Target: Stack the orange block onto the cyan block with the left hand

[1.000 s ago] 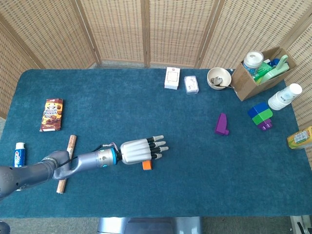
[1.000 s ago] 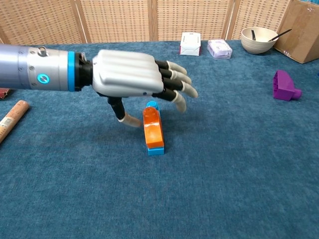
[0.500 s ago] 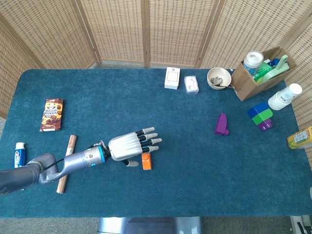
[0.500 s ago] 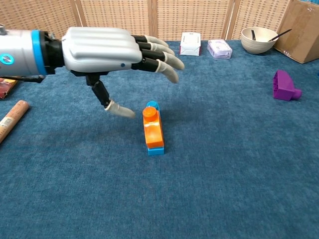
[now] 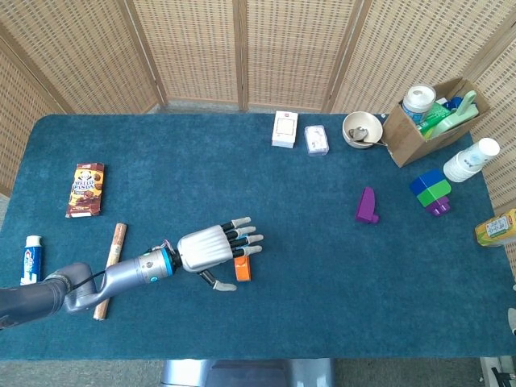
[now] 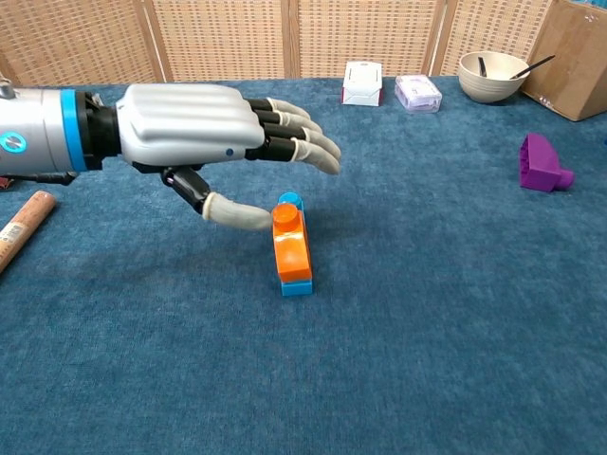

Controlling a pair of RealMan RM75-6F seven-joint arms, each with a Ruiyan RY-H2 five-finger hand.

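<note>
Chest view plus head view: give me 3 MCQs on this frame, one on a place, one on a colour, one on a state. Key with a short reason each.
1. Where does the orange block sit?
A. on the cyan block
B. in the bowl
C. beside the purple block

2. What colour is the lone block in front of the bowl in the head view?
A. red
B. purple
C. yellow

3. What is the left hand doing?
A. gripping the orange block
B. pressing the table
C. holding nothing, fingers spread above the stack

Key: 1 A, cyan shows under the orange. 2 B, plainly purple. 3 C, nothing lies in the hand.
</note>
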